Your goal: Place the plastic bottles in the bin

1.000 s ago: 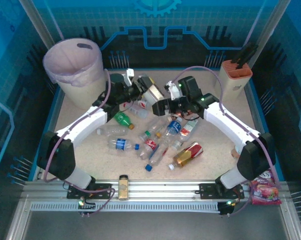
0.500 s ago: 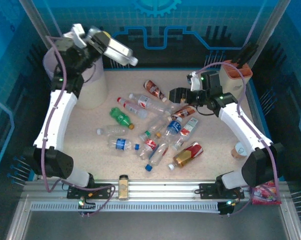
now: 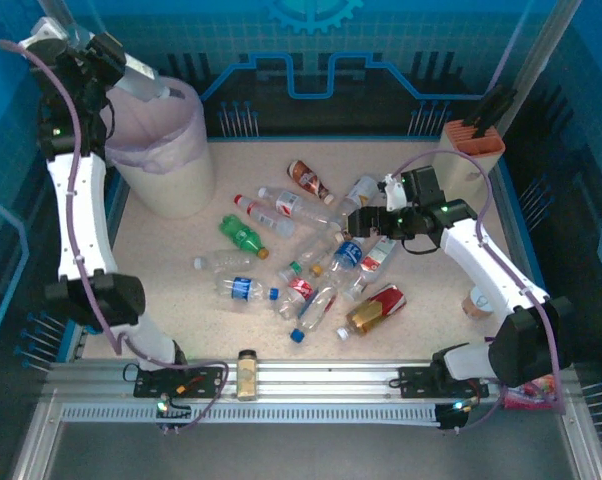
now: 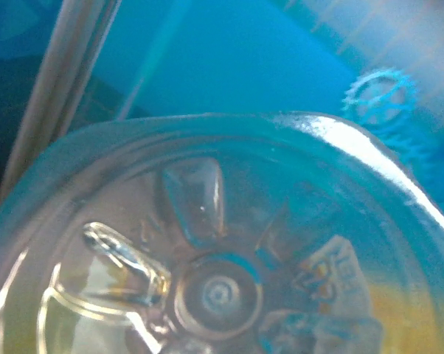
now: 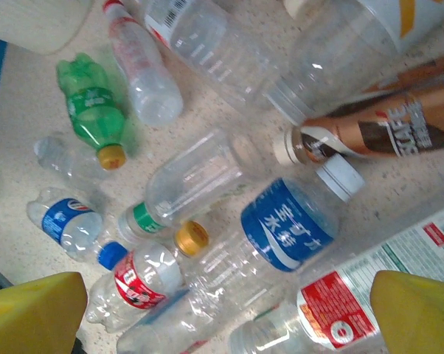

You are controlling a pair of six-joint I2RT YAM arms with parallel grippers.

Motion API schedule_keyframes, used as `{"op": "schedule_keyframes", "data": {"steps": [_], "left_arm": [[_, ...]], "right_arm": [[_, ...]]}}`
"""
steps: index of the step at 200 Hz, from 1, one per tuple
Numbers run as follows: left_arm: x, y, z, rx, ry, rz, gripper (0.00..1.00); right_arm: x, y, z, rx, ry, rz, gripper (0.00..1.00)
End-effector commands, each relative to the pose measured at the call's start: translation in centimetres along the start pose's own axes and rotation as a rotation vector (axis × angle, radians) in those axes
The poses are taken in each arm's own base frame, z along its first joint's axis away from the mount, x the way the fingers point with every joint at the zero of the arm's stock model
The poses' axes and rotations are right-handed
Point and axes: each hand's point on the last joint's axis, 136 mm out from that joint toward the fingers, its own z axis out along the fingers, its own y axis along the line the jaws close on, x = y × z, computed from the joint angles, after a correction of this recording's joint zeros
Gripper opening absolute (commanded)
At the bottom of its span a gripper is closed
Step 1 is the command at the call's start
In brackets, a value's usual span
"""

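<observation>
Clear bottle clamped by left gripper above bin at 10 o'clock. Right gripper spread wide over strewn bottles.

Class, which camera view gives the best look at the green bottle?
The right wrist view: the green bottle lies large and sharp, with its label and cap plain to see. The top external view shows the bottle small and distant. The left wrist camera faces a clear bottle's base.
</observation>
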Motion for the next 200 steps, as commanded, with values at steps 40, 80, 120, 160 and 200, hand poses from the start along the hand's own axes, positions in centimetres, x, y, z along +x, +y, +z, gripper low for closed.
{"op": "schedule_keyframes", "data": {"steps": [40,80,120,160,200], "left_arm": [[7.0,6.0,6.8,-0.188,0.266,0.255,0.35],[13.1,8.6,8.9,-0.223,0.438,0.383,0.36],[19.2,10.5,9.9,-0.233,0.608,0.447,0.45],[21.3,11.1,9.9,-0.245,0.654,0.417,0.78],[20.5,10.1,9.4,-0.23,0.634,0.415,0.94]], "right_arm": [[1.1,-1.7,-1.3,0.096,0.036,0.051,1.0],[1.5,-3.3,-1.8,0.126,0.018,0.132,1.0],[2.0,-4.3,-2.1,0.141,0.006,0.173,1.0],[3.5,-6.3,-2.9,0.194,-0.001,0.284,1.0],[6.8,-7.6,-4.3,0.267,0.058,0.4,1.0]]}}
